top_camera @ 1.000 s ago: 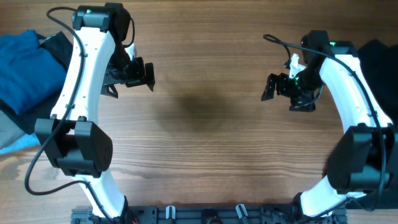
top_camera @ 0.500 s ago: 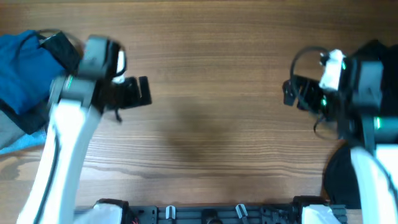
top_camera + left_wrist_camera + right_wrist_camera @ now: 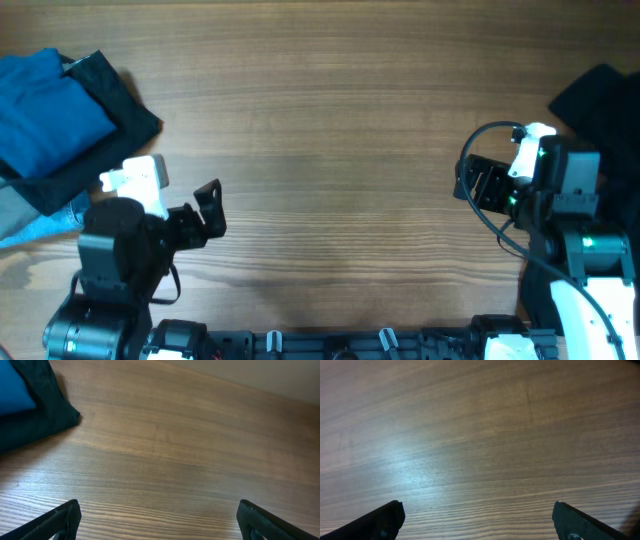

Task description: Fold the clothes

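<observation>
A folded royal-blue garment (image 3: 40, 120) lies on a folded black garment (image 3: 110, 135) at the table's far left; both show at the top left of the left wrist view, blue (image 3: 15, 390) on black (image 3: 45, 415). Another black garment (image 3: 605, 105) lies at the far right edge. My left gripper (image 3: 210, 210) is open and empty near the front left, right of the pile. My right gripper (image 3: 470, 180) is open and empty at the right, left of the black garment. Both wrist views show wide-apart fingertips, left (image 3: 160, 520) and right (image 3: 477, 520), over bare wood.
A grey cloth (image 3: 20, 210) and a pale blue piece (image 3: 40, 232) lie under the pile at the left edge. A black rail (image 3: 330, 345) with clips runs along the table's front edge. The wooden tabletop (image 3: 330, 130) spans the middle.
Both arms have moved up, left arm to the front left, right arm to the right. The garments have not moved.
</observation>
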Action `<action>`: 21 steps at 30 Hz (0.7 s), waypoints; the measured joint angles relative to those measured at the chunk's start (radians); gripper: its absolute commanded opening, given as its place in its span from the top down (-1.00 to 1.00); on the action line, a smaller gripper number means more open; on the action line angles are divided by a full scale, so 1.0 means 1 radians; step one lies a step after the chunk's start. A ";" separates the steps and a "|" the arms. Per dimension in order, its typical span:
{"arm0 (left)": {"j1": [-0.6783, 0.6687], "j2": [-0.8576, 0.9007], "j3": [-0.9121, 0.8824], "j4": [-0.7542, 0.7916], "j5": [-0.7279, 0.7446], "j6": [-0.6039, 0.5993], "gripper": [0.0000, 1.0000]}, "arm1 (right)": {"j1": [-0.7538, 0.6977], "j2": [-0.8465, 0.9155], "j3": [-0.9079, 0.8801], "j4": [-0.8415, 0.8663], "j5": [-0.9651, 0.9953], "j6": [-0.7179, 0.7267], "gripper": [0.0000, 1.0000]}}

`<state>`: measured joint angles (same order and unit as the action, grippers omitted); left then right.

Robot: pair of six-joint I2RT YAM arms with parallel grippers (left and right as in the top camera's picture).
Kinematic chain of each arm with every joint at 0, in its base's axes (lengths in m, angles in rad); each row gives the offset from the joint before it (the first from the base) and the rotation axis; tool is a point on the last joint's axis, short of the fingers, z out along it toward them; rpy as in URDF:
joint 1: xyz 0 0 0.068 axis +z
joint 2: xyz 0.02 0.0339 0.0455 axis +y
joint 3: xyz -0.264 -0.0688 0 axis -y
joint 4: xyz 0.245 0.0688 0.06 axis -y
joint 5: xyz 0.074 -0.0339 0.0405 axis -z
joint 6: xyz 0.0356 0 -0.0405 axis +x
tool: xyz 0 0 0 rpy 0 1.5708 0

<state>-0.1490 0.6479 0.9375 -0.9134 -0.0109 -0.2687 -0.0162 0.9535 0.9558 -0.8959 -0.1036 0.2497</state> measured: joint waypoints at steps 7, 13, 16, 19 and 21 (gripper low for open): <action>0.000 -0.011 0.000 -0.002 0.000 0.000 -1.00 | 0.000 0.110 0.000 0.000 0.001 0.000 -0.99; 0.000 -0.011 0.000 -0.002 0.000 0.000 -1.00 | 0.000 0.230 0.000 0.002 0.001 0.000 -0.99; 0.000 -0.011 0.000 -0.003 0.000 0.000 -1.00 | 0.000 0.255 0.000 0.012 0.001 0.000 -0.99; 0.000 -0.011 0.000 -0.002 0.000 0.000 -1.00 | 0.000 0.246 0.000 0.015 0.001 0.000 -0.99; 0.000 -0.011 0.000 -0.002 0.000 0.000 -1.00 | 0.000 0.228 0.000 0.015 0.005 0.000 -0.99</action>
<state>-0.1490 0.6373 0.9375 -0.9157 -0.0109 -0.2687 -0.0162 1.1816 0.9558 -0.8806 -0.0990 0.2497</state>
